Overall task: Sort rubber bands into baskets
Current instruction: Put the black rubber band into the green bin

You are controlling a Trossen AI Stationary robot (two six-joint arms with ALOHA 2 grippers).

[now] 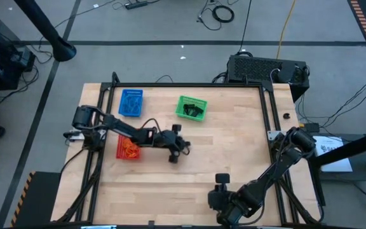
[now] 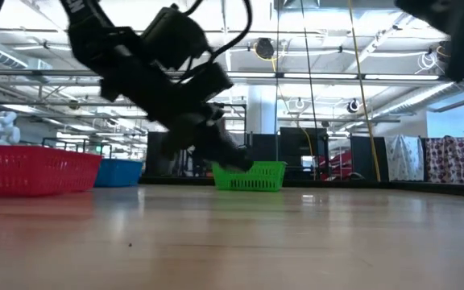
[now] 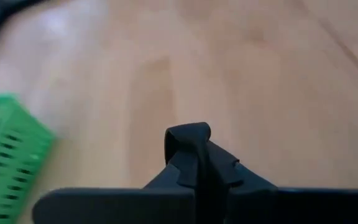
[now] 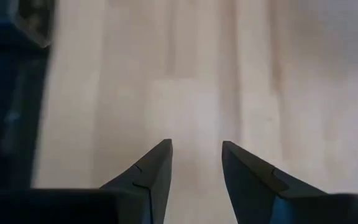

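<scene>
My left gripper [image 1: 180,147] hovers over the table's middle, right of the red basket [image 1: 128,149], and is shut on a small black rubber band [image 3: 188,134]. In the low view the left gripper [image 2: 242,159] shows in front of the green basket [image 2: 252,176]. The blue basket [image 1: 131,102] and the green basket [image 1: 190,108] stand at the far side. The red one holds orange bands, the green one black bands. My right gripper [image 4: 196,155] is open over bare wood near the table's front edge [image 1: 222,183]. My left gripper pinches the black rubber band between its two fingertips [image 3: 197,163]. A short curved piece of the band [image 3: 180,132] stands out past the tips. The fingers slant down toward the table's right. The band is lifted clear of the wood.
A black box [image 1: 265,69] sits behind the table's far right corner, with cables on the floor around it. Bare wood [image 1: 234,133] spreads across the table's middle and right.
</scene>
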